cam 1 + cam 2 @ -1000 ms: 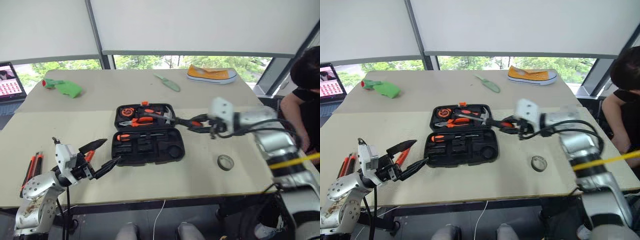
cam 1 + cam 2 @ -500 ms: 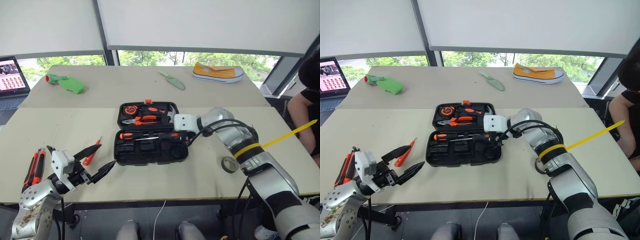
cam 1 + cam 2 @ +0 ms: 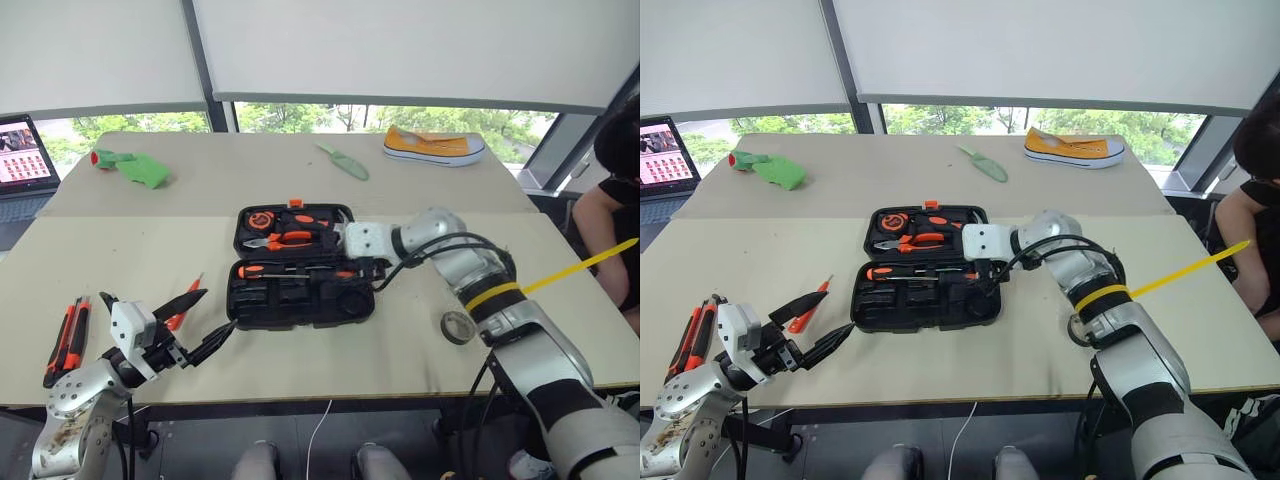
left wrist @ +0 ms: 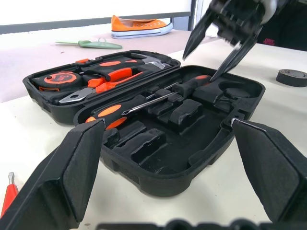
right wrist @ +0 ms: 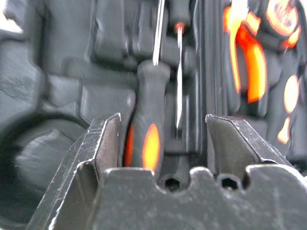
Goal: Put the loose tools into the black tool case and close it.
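The black tool case (image 3: 300,300) lies open mid-table. Its near half holds two orange-and-black screwdrivers head to tail (image 4: 108,115). My right gripper (image 3: 365,268) hovers over that half's right end, open. One screwdriver's handle (image 5: 146,132) lies in its slot between the spread fingers (image 5: 103,143). My left gripper (image 3: 195,320) is open near the front left edge, pointing at the case, with nothing in it. A slim orange screwdriver (image 3: 185,305) lies just behind it. Two red-and-black tools sit side by side at the table's left edge. The tape roll (image 3: 455,327) is right of the case.
The case's far half holds pliers, a tape measure and a hammer (image 3: 290,225). A green trowel (image 3: 345,163), a yellow sneaker (image 3: 433,147) and a green object (image 3: 135,172) lie at the back. A laptop (image 3: 20,155) stands far left. A person (image 3: 615,190) sits at the right.
My right gripper carried a screwdriver leftward from beside the case to its near half, set it in a slot and opened. My left arm stayed put. The camera shifted.
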